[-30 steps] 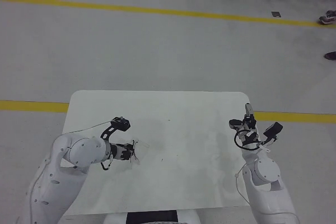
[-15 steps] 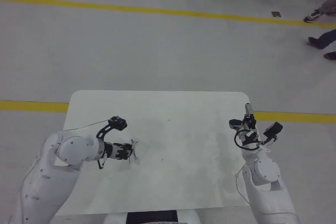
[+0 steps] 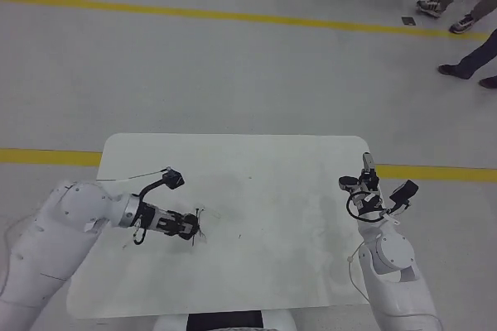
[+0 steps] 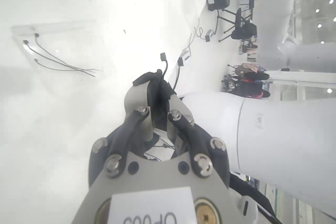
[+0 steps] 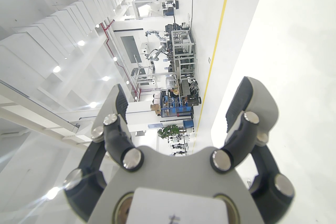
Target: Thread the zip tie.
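Pinching a thin black zip tie (image 4: 164, 66) in my closed left gripper (image 4: 155, 80), its square head poking out, over the smooth white worktop (image 3: 273, 165); three more ties (image 4: 57, 62) lie near; my right gripper (image 5: 181, 93) is spread wide

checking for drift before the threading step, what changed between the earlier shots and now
The left arm's elbow swung outward, toward the edge of the table on its own side, while the left gripper kept to nearly the same spot above the table, shut on the zip tie. The right gripper stayed open at the opposite edge, unmoved.
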